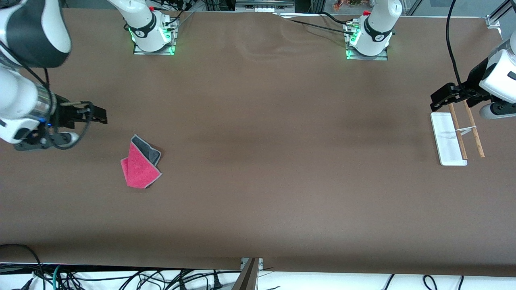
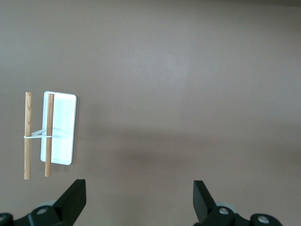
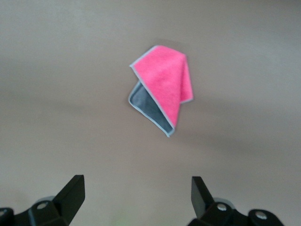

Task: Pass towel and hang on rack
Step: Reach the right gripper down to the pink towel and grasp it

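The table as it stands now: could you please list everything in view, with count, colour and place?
towel: one, pink-red with a dark grey face folded out, lying crumpled on the table toward the right arm's end.
rack: one, white flat base with two brown wooden rods, standing toward the left arm's end, nothing hung on it.
table: one, brown covering.
cables: several, dark, along the table edge nearest the front camera.
right gripper: one, black, open, holding nothing, up above the table near the towel.
left gripper: one, black, open, holding nothing, over the rack.
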### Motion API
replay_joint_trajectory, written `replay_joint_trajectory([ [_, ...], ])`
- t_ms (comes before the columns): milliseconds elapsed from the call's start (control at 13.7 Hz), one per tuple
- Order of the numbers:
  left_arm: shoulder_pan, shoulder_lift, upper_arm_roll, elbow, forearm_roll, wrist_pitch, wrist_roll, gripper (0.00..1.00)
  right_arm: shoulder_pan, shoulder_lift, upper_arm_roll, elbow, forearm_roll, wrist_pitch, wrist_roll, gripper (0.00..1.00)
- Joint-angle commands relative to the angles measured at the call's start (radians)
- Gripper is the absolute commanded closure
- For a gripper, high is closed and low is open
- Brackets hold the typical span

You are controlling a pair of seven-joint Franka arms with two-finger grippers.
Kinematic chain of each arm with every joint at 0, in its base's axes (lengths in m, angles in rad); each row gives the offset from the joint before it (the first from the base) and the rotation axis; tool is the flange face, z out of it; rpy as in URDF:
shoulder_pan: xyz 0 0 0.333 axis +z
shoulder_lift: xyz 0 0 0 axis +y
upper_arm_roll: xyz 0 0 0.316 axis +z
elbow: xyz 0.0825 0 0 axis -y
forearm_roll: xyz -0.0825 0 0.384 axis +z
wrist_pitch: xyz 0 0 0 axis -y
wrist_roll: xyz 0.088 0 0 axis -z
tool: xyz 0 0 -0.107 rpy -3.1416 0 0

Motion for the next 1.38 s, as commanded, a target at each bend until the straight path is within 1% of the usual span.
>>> replay_joint_trajectory([
  [0,0.001,0.011,0.004,0.023,-0.021,-0.002,0.016,0.0,0.045,0.072,-0.001,-0.005,-0.006,0.035,0.015,0.0],
  [218,0.001,0.011,0.004,0.023,-0.021,-0.002,0.016,0.0,0.062,0.155,-0.001,-0.034,-0.006,0.098,0.025,0.0],
  [509,0.001,0.016,0.004,0.023,-0.021,-0.002,0.016,0.0,0.085,0.159,-0.003,-0.138,-0.012,0.186,0.032,0.0],
  [655,0.001,0.016,0.005,0.023,-0.021,-0.002,0.016,0.0,0.086,0.149,-0.003,-0.259,-0.082,0.297,0.027,0.0],
  [800,0.001,0.016,0.004,0.023,-0.021,-0.002,0.016,0.0,0.085,0.137,-0.003,-0.359,-0.087,0.389,0.021,0.0],
  [1092,0.001,0.016,0.004,0.023,-0.019,-0.002,0.016,0.0,0.085,0.148,-0.004,-0.449,-0.089,0.506,0.016,0.0],
  [1310,0.001,0.017,0.004,0.023,-0.019,-0.002,0.016,0.0,0.085,0.157,-0.006,-0.486,-0.09,0.569,0.015,0.0],
])
